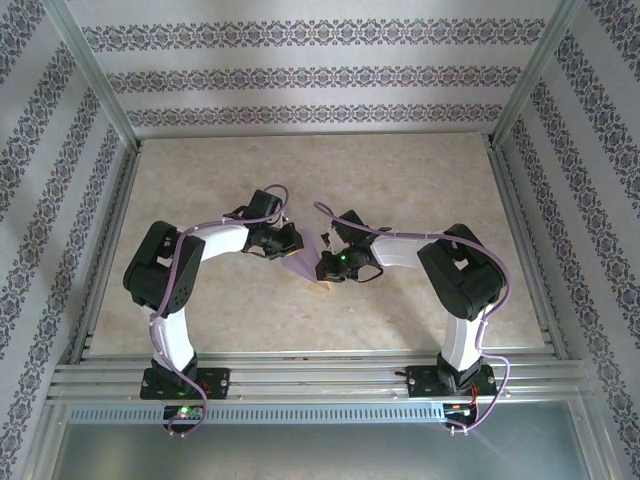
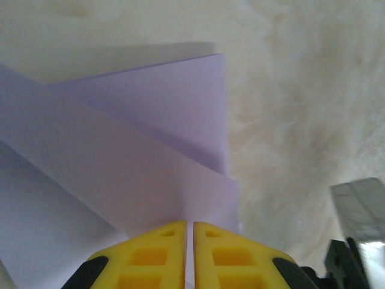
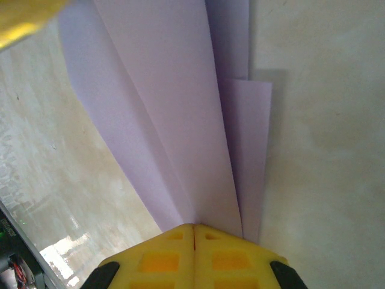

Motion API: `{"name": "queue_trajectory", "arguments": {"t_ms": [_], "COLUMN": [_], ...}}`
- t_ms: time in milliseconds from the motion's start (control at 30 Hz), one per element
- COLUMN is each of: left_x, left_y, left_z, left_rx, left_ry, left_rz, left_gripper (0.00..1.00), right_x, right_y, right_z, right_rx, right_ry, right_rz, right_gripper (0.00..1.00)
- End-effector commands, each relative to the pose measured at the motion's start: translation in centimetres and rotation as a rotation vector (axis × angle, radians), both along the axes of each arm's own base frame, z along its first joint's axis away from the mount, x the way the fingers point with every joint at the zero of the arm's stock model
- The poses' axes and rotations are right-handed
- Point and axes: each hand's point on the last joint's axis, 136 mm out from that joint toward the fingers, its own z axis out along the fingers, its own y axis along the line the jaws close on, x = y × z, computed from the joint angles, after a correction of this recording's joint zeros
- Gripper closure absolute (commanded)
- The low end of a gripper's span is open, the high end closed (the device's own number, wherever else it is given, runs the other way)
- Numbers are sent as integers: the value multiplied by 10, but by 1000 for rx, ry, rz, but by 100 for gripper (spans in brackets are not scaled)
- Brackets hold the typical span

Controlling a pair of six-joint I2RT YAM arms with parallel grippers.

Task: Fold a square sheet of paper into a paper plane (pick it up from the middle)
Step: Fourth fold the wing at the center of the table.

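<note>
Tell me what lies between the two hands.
The folded lavender paper spans the gap between the left hand and right hand, in the top view; only the right hand pinches it.

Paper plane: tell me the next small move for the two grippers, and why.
Probably press the folds flat. The left gripper is still closing and the right gripper is shut on the paper plane, and its lavender flaps splay apart rather than lying creased.
</note>
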Motion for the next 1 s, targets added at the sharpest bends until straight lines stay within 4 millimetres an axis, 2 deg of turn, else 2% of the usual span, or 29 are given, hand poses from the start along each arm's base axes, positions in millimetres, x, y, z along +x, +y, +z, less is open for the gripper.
{"name": "queue_trajectory", "arguments": {"t_ms": [0, 133, 333, 433, 567, 700, 967], "left_x": [-1, -7, -16, -20, -24, -27, -34], "left_y": [-3, 3, 13, 18, 24, 28, 35], "left_z": [-12, -28, -43, -49, -55, -60, -70], "left_rx": [3, 45, 109, 137, 177, 204, 271], "left_ry": [22, 61, 115, 137, 164, 191, 241], "left_rz": [13, 19, 28, 33, 38, 43, 49], "left_gripper": [88, 89, 90, 90, 91, 91, 91], "right_x": [-38, -26, 6, 21, 34, 37, 23], "right_y": [-47, -33, 8, 15, 14, 19, 18], "right_z": [-49, -28, 40, 57, 40, 28, 7], "right_rx": [-251, -181, 55, 94, 12, -41, -79], "right_ry": [130, 63, -167, -240, -224, -203, -134], "right_rz": [-7, 9, 19, -5, -29, -18, 25], "right_gripper": [99, 98, 95, 95, 98, 100, 100]}}
